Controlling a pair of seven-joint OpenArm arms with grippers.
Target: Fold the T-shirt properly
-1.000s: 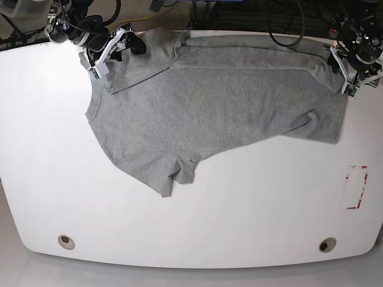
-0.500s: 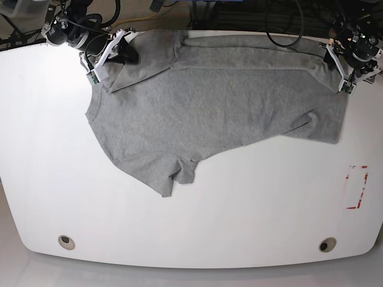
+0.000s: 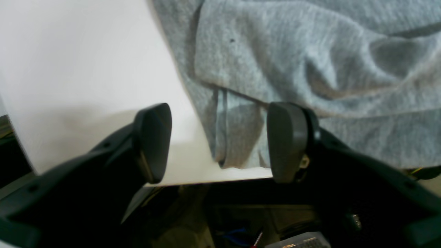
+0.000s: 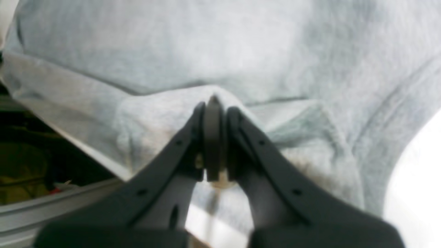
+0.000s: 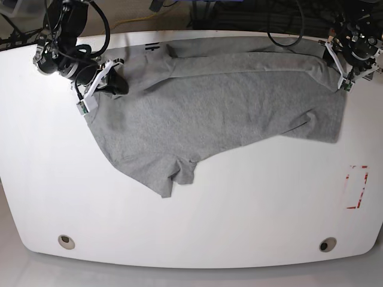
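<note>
White table (image 5: 197,233) bare in front, two round holes near its front edge, red tape mark at one side. T-shirt (image 5: 209,113) lies spread across the far half, heather-grey knit, matte, wrinkled, sleeve folded under. Likely light, limp, non-slip; best taken by hem corners or shoulder seams. Right gripper (image 4: 213,103) is pinched tight on a raised fabric fold. Left gripper (image 3: 220,141) is spread wide, straddling the shirt's corner at the table's far edge, holding nothing.
</note>
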